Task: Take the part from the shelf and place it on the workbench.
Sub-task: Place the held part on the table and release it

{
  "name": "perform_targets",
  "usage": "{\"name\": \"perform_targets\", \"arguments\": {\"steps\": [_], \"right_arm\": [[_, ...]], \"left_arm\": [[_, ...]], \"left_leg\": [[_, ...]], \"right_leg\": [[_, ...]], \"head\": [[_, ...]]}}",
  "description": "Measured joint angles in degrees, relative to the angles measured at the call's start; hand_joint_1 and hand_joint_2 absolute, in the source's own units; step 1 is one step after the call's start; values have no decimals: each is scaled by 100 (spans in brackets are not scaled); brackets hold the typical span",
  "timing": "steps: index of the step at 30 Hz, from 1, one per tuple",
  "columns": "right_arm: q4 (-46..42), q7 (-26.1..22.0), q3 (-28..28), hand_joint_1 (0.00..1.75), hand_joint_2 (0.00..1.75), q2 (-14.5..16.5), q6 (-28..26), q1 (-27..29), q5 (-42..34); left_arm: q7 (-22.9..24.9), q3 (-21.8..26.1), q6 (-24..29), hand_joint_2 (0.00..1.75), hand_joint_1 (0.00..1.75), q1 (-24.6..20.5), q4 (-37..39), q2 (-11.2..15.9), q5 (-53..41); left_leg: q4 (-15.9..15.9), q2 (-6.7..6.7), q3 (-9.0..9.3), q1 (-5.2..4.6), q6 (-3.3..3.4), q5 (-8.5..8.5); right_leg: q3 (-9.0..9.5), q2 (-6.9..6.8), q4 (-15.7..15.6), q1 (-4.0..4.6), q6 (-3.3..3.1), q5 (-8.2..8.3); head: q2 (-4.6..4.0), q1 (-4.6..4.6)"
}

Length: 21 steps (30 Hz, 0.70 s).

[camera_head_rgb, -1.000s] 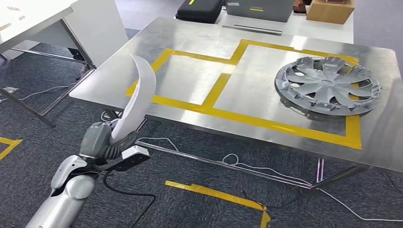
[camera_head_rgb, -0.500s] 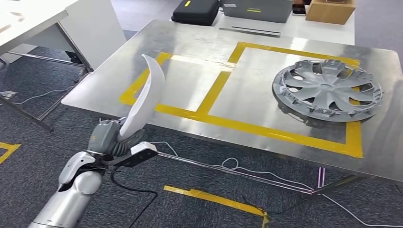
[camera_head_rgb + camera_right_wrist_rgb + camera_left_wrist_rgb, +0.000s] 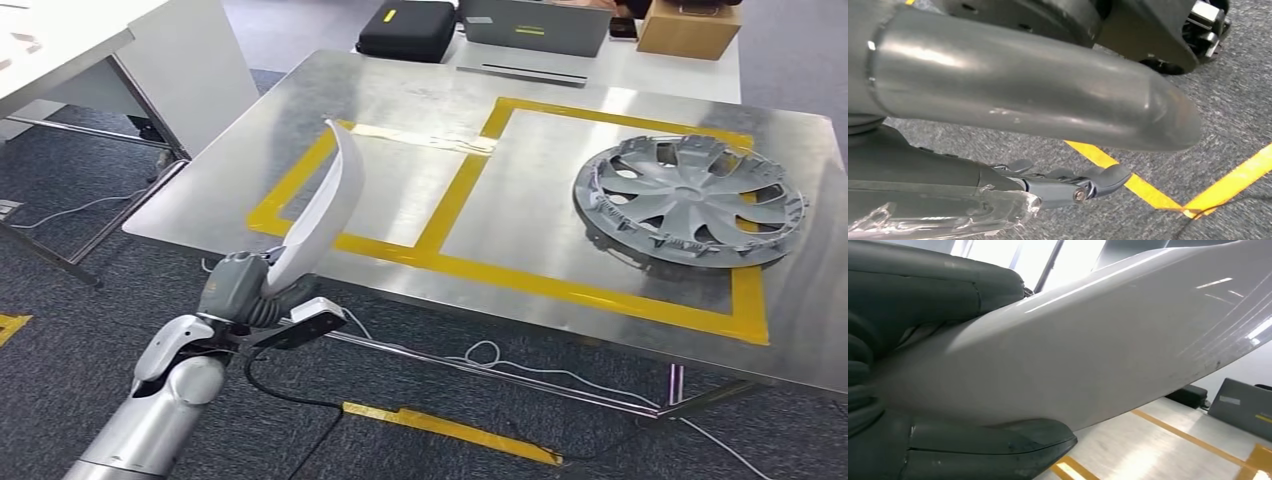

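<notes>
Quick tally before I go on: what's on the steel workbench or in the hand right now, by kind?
Curved white part, held upright in the left hand: 1
Grey wheel cover, lying in the right taped box of the workbench: 1
Total: 2

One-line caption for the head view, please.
Left robot hand holds a curved white plastic panel upright near the yellow-taped steel workbench, where a grey hubcap lies.

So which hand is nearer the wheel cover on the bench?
Left. The left hand holds the white part at the workbench's near edge; the right hand hangs over the carpet.
</notes>
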Motion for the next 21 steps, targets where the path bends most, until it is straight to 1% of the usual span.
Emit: {"name": "perform_targets", "arguments": {"steps": [1,2,3,4,5,6,7,8,9,10,11,12,13,15,16,17,18,19,20,21], "right_arm": [[-1,0,3,0,0,1,1,-2,3],[-2,1,5,0,0,1,0,-6,8],[-2,1,10,0,0,1,1,-10,16],[-2,2,14,0,0,1,2,-10,24],[-2,4,19,0,0,3,4,-7,34],[-2,6,22,0,0,4,5,-4,43],[-2,9,24,0,0,6,6,-3,50],[-2,14,24,0,0,7,6,-3,58],[-2,18,24,0,0,7,6,-4,65],[-1,26,25,0,0,11,7,-7,72],[0,34,25,0,0,18,7,-16,78],[1,43,26,0,0,27,7,-26,84],[2,51,27,0,0,38,8,-32,91],[1,67,28,0,0,55,8,-32,101],[1,74,28,0,0,61,8,-30,107],[0,81,29,0,0,66,8,-38,110],[0,85,29,0,0,70,8,-49,114],[0,87,30,0,0,74,7,-60,116],[0,93,30,0,0,79,-1,-68,117],[0,105,30,0,0,86,-19,-69,117]], "left_arm": [[0,-6,-7,175,175,-20,10,-15,-5],[0,-18,-15,175,175,-48,24,-33,-14],[1,-40,-26,175,175,-81,46,-53,-26],[1,-65,-37,175,175,-109,71,-72,-37],[9,-90,-50,175,175,-128,99,-92,-56],[18,-116,-64,175,175,-145,131,-113,-75],[38,-140,-80,175,175,-166,162,-131,-94],[63,-169,-99,175,175,-193,193,-154,-118],[85,-198,-111,175,175,-229,220,-175,-136],[109,-230,-126,175,175,-275,248,-197,-152],[133,-260,-141,175,175,-326,277,-220,-174],[158,-290,-156,175,175,-377,312,-236,-194],[181,-321,-170,175,175,-428,353,-250,-212],[218,-378,-195,175,175,-510,433,-280,-240],[227,-400,-204,175,175,-550,471,-296,-250],[234,-419,-213,175,175,-591,511,-308,-261],[240,-436,-221,175,175,-624,552,-314,-273],[244,-455,-227,175,175,-648,594,-317,-281],[251,-473,-236,175,175,-660,643,-318,-287],[263,-488,-249,175,175,-663,691,-321,-291]], "left_leg": [[-33,-1,32,17,23,-1],[-54,0,65,32,44,-9],[-58,1,85,32,63,-29],[-57,2,102,31,74,-50],[-56,2,128,31,78,-76],[-55,0,163,32,74,-107],[-54,-2,211,34,64,-144],[-53,-3,270,37,50,-188],[-53,-4,325,38,28,-234],[-47,-9,368,28,0,-277],[-38,-13,387,15,-30,-308],[-33,-14,390,2,-57,-329],[-30,-15,390,-9,-80,-342],[-11,-9,406,-3,-127,-398],[89,-8,378,2,-155,-465],[310,-8,280,7,-183,-577],[654,-8,102,12,-205,-717],[1073,-8,-143,14,-220,-862],[1454,-8,-391,16,-226,-959],[1690,-8,-579,16,-224,-962]], "right_leg": [[-72,-7,144,-1,27,-76],[-223,-12,423,-8,52,-201],[-435,-16,816,-16,75,-356],[-687,-18,1236,-23,93,-497],[-911,-19,1563,-28,111,-559],[-1047,-21,1697,-30,126,-501],[-1064,-25,1591,-33,134,-314],[-971,-34,1268,-38,139,-36],[-814,-50,856,-43,142,231],[-642,-63,491,-40,138,407],[-516,-74,236,-36,112,477],[-449,-76,116,-29,78,462],[-420,-68,83,-19,33,414],[-388,-53,58,-30,-53,364],[-355,-51,53,-39,-94,340],[-317,-51,47,-49,-133,316],[-287,-51,45,-51,-164,291],[-262,-48,46,-51,-185,264],[-235,-42,46,-50,-195,237],[-202,-33,46,-48,-197,208]], "head": [[0,4],[0,12],[0,14],[0,18],[0,18],[0,18],[0,20],[0,20],[0,22],[0,27],[0,30],[0,21],[0,9],[0,-19],[0,-31],[0,-37],[0,-48],[0,-57],[0,-57],[0,-58]]}}
